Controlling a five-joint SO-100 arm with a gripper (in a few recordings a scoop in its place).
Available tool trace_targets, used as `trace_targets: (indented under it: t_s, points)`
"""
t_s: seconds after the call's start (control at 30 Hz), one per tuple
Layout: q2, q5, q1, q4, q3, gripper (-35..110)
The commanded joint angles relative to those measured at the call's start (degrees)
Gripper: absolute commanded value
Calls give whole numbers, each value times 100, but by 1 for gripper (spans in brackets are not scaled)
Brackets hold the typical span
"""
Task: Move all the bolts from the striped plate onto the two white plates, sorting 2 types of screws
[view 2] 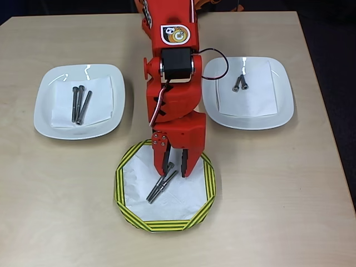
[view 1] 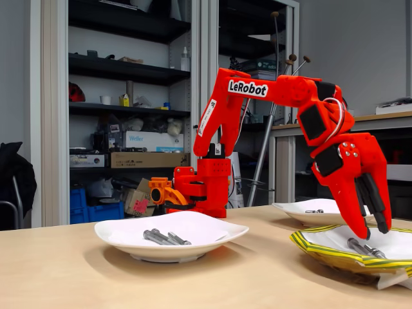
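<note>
Gripper [view 2: 173,167] is sitting low over the striped plate [view 2: 125,167], bottom centre of the overhead view, jaws spread with a clear gap between them. Fingertips are straddling the head end of one long bolt [view 2: 161,185] lying beside two short ones, set head to head, on a diagonal in the plate's white centre. In the fixed view the gripper [view 1: 373,228] is pointing steeply down at the right edge of frame, tips just above the bolts [view 1: 364,247]; can't tell if they're touching yet. Nothing is being pinched.

Sorting is reading clearly from the layout. Left white plate [view 2: 41,111], upper left of the overhead view, is holding three long bolts [view 2: 79,103], roughly parallel on a paper square. Right white plate [view 2: 283,105], upper right, is holding two short bolts [view 2: 240,83] near its top. So long ones are going left, short ones right, and each plate is staying one type.

Judging by that, the long one on the striped plate is heading for the left plate and the two short ones for the right. Two short ones are showing on the striped plate.

Approaching at the head end looks deliberate: the shafts are nearly touching, so a mid-shaft grab is likely catching more than one. Risk is another bolt getting nudged or dragged along as the jaws close.
</note>
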Motion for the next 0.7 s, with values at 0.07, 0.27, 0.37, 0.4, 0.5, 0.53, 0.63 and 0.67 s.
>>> trace_targets:
  t_s: [0.07, 0.27, 0.37, 0.4, 0.5, 0.53, 0.63, 0.67]
  points:
    - [176, 44, -18, 264, -167, 12]
    - [396, -88, 114, 352, 123, 12]
    - [413, -158, 176, 343, 220, 11]
    - [396, -176, 202, 325, 246, 11]
    - [316, -229, 246, 193, 325, 11]
    - [281, -237, 246, 149, 343, 10]
    - [114, -229, 272, 88, 290, 10]
    - [53, -220, 281, 79, 255, 9]
